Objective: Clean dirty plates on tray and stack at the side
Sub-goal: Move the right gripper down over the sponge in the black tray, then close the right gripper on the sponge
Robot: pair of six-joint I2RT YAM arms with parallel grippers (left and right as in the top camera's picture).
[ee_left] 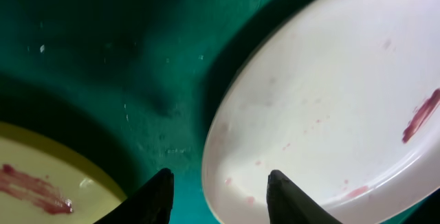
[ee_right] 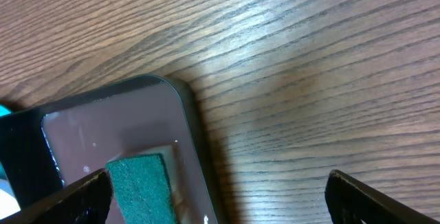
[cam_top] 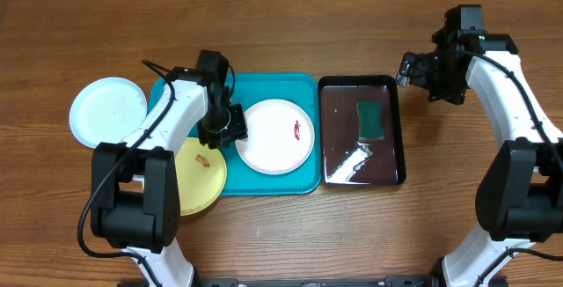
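We find the tray (cam_top: 264,89) mid-table, with one plate (cam_top: 275,136) lying in its right half. A second plate (cam_top: 204,180) overlaps the tray's near-left corner, partly out over the table (cam_top: 281,243). The third plate (cam_top: 107,111) lies on the table, just left of the tray. Just right of the tray sits a narrower tray (cam_top: 339,120), with a sponge (cam_top: 370,118) in its far half.

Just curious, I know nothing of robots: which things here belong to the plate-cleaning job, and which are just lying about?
Job: white plate, yellow plate, pale mint plate, turquoise tray; likely the green sponge and black tray.
Lying about: nothing visible.
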